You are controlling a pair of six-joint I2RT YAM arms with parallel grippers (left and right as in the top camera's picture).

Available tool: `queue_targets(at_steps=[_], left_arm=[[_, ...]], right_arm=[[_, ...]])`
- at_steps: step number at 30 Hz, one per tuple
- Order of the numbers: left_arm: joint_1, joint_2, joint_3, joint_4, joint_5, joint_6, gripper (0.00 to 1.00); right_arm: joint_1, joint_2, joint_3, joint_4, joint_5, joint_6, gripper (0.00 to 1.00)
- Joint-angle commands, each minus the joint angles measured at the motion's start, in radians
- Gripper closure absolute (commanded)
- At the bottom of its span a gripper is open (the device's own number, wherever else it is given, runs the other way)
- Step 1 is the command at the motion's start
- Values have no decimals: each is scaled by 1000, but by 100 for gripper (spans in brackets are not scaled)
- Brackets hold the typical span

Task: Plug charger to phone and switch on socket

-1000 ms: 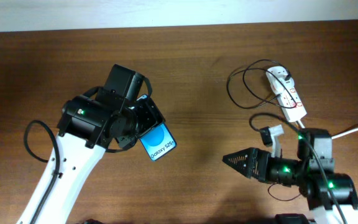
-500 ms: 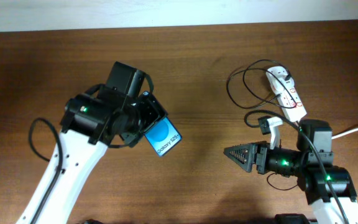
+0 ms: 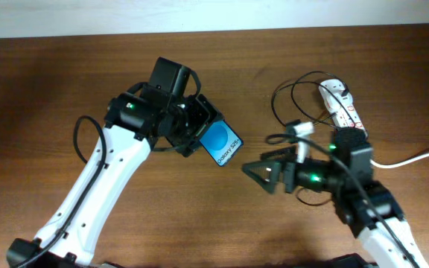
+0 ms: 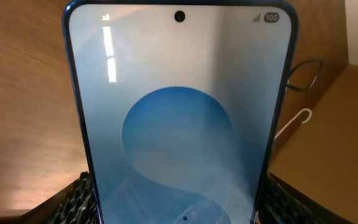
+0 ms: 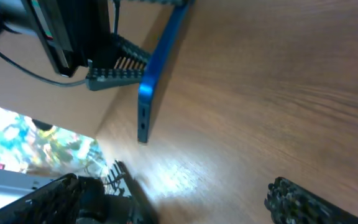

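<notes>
Nearest me, the right gripper [image 3: 255, 171] hangs over the desk [image 3: 65, 74] with its ribbed black fingers [image 5: 303, 202] spread wide. I can make out no connector between them.

Just beyond it, to the left, the left gripper [image 3: 202, 134] has its fingers clamped on the two long edges of the phone [image 3: 222, 143]. It holds the phone clear of the wood with the free end turned toward the right gripper. The phone is a slim glass slab with a metallic blue rim, and the right wrist view shows a small port [image 5: 143, 121] in that end.

I judge this to be a handover of the phone to the right gripper, with no join made. The next move needs the right gripper to close on the phone's free end.

Farther off on the right, the charger [image 3: 275, 100] lies in loose, thin black loops. Beside them is the socket [image 3: 342, 108], a hard white plastic strip with red marks, trailing its thick white cord [image 3: 415, 156].
</notes>
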Motion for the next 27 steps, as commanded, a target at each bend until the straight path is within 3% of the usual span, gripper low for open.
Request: queue_targets(at_steps=[1,8,14,17,23,27], left_arm=[[-2,11,6,27,57,-61,62],[-3,11,6,30,63,-87,62],[-3,11,6,31,104,-87,61],[-3,11,6,30,113,-86,61],[-3,11,6,31,112,-86,59],[-3,11,6,31,109,-86,57]], right_arm=[[107,64,14,91,208,67,2],[219,142,14,322,333,99,2],[269,206,14,438,397,159,21],[269,220,14,465,397,196,40],[269,219,14,467,396,213,65],[269,219,14,472,396,266,74]])
